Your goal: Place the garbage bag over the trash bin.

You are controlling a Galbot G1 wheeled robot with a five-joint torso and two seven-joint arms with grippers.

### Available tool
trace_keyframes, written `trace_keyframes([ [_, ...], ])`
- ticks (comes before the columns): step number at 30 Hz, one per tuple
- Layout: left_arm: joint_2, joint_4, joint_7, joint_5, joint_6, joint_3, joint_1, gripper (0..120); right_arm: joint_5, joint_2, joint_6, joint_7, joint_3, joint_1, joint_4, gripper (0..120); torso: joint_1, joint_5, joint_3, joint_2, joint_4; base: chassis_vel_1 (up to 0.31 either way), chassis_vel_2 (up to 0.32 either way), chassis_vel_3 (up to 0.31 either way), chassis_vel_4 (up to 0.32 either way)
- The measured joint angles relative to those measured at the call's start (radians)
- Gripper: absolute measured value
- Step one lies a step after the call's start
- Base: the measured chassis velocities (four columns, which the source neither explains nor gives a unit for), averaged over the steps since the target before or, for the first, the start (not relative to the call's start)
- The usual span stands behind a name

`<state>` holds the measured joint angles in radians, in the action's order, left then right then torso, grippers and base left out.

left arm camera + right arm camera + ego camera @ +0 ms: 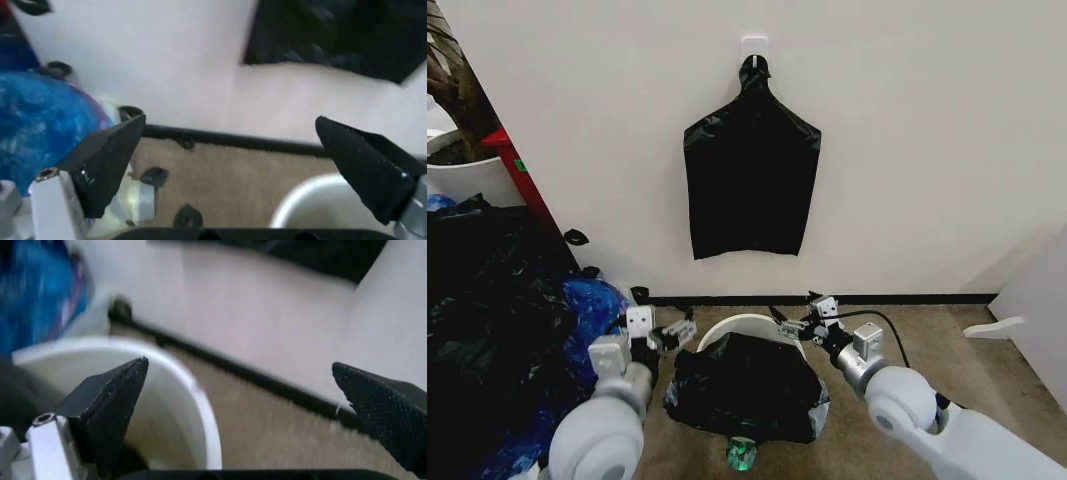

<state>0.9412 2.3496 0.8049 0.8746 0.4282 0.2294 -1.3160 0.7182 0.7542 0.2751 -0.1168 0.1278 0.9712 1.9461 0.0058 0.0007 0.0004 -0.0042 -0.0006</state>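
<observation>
- You see the garbage bag (749,388), thin glossy black plastic, crinkled and loose, draped over the near half of the trash bin (743,324); the bin's rolled white rim stays bare along its far arc, toward 12 o'clock.
- At the bag's 6 o'clock edge a small pale-green patch (741,456) shows on the floor side.
- Your left gripper (679,333) sits at the bin's 9 o'clock, just beside the rim, its dark tapered fingers (107,162) spread wide with nothing between them.
- Your right gripper (794,325) sits at about 2 o'clock of the bin, close to the rim; its textured black fingers (110,405) are likewise spread and empty.
- In the right wrist view the bin's smooth white wall (190,405) curves just under the near finger.
- The floor is coarse tan carpet (927,340), open at 3 o'clock.
- At 9 o'clock a shiny blue plastic bag (592,305) and heaped black plastic crowd the left arm.
- At 12 o'clock the pale wall carries a flat smooth black bag (750,180) hung from a hook by its narrow neck, with a dark baseboard (897,298) below.
</observation>
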Motion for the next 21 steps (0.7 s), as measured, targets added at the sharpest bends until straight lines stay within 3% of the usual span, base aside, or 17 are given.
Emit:
trace_keyframes([
  [4,0.052,-0.041,-0.001,-0.001,-0.011,0.027,0.02,100,0.01,0.009,0.113,0.046,0.016,-0.047,-0.028,100,0.0,-0.0003,0.0,0.0,0.0004,0.0,0.0,0.0,0.0],
  [10,0.102,-0.105,-0.003,-0.016,-0.019,0.029,0.052,100,0.042,0.06,0.398,0.141,0.035,-0.193,-0.074,100,0.0,-0.0006,0.0,0.0,0.0005,0.0,0.0,0.0,0.0],
  [14,0.111,-0.125,-0.003,-0.016,-0.021,0.028,0.063,100,0.015,0.093,0.46,0.198,0.037,-0.231,-0.111,98,0.0,-0.0005,0.0,0.0,0.0003,0.0,0.0,0.0,0.0],
  [21,0.112,-0.143,-0.003,-0.011,-0.023,0.039,0.08,100,-0.068,0.138,0.466,0.264,0.034,-0.223,-0.159,73,0.0,-0.0005,0.0,0.0,0.0001,0.0,0.0,0.0,0.0],
])
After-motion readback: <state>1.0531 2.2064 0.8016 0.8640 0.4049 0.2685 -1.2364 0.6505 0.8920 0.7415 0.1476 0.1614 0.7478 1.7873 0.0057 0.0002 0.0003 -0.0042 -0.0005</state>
